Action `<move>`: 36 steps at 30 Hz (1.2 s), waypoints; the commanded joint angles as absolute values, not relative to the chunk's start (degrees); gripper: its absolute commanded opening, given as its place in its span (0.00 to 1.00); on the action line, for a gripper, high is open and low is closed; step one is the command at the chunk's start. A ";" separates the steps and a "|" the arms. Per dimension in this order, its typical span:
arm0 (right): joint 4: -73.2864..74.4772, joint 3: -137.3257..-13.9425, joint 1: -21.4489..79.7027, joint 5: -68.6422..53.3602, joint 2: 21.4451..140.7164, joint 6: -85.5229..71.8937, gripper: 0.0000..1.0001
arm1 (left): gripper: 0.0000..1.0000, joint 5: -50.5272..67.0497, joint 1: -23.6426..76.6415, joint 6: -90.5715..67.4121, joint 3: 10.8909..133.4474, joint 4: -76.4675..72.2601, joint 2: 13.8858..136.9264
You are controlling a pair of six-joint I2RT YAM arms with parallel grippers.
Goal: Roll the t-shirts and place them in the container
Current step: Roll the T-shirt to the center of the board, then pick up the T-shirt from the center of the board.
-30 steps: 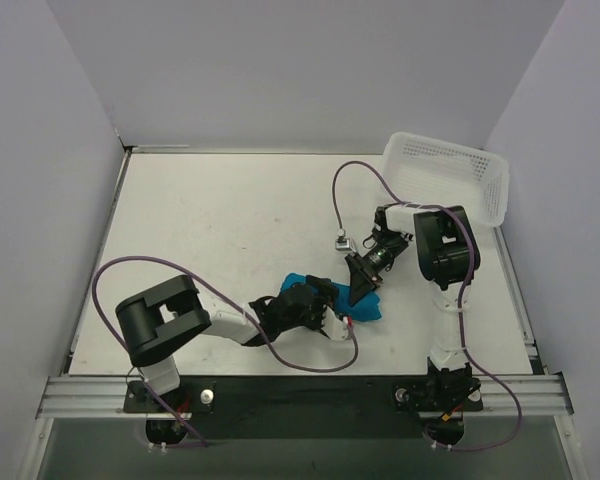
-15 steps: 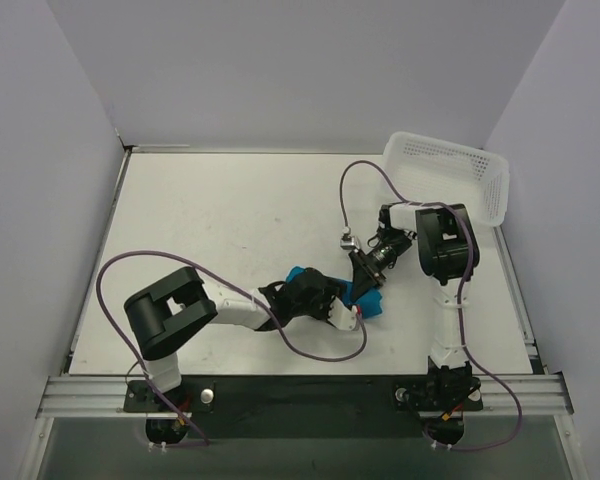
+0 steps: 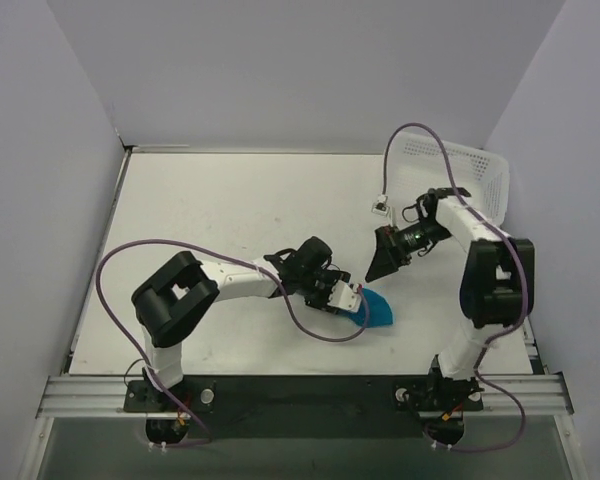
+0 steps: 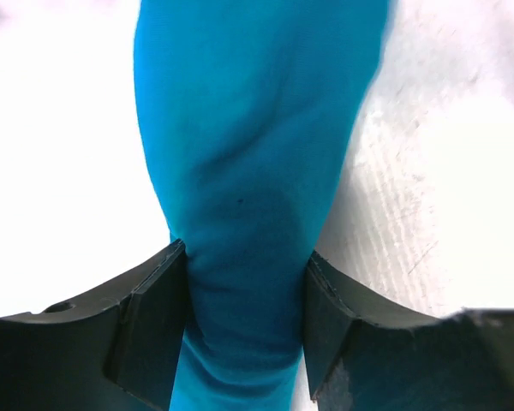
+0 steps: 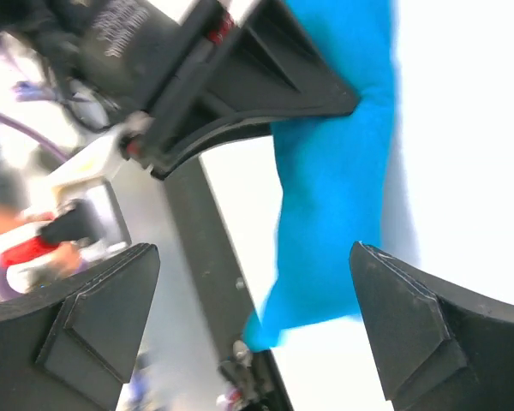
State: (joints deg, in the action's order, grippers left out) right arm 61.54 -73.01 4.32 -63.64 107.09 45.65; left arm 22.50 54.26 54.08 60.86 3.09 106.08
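A white, faintly scuffed table (image 3: 220,210) stands enclosed by plain pale grey walls: a back wall (image 3: 300,70), a left wall (image 3: 40,220) and a right wall (image 3: 575,180). A metal rail (image 3: 85,396) runs along its near edge. The light is soft and even.

Quick update from a second ago: our right gripper (image 3: 384,266) is off the t-shirt (image 3: 377,311) now, hanging open and pulled back toward the basket (image 3: 485,180). Our left gripper (image 3: 348,298) has slid further right with the cloth pinched, and the bundle now trails out to its right.
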 commanded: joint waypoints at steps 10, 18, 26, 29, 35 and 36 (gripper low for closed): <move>9.78 -37.29 14.13 -25.60 45.84 34.73 1.00 | 0.53 44.29 49.04 50.19 82.52 37.34 121.54; 18.90 -32.96 21.00 -30.93 41.04 32.17 1.00 | 0.52 45.97 48.25 48.96 87.27 41.04 125.50; 13.81 -33.48 26.98 -28.22 54.92 28.04 1.00 | 0.53 46.67 47.29 45.36 88.77 41.14 126.39; 12.48 -35.24 27.33 -27.16 60.46 26.81 1.00 | 0.55 46.58 47.29 43.86 86.93 37.98 125.51; 8.71 -35.68 28.03 -26.37 65.47 26.63 1.00 | 0.56 47.72 47.29 42.45 84.11 34.81 124.02; 8.35 -35.86 28.12 -26.54 66.52 26.98 1.00 | 0.56 48.07 47.29 42.19 83.85 34.46 123.84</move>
State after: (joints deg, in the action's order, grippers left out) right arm 11.31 -34.30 27.20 -27.94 63.57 28.12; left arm 50.85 45.56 42.78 87.57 31.42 123.61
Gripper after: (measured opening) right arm 0.999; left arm 0.559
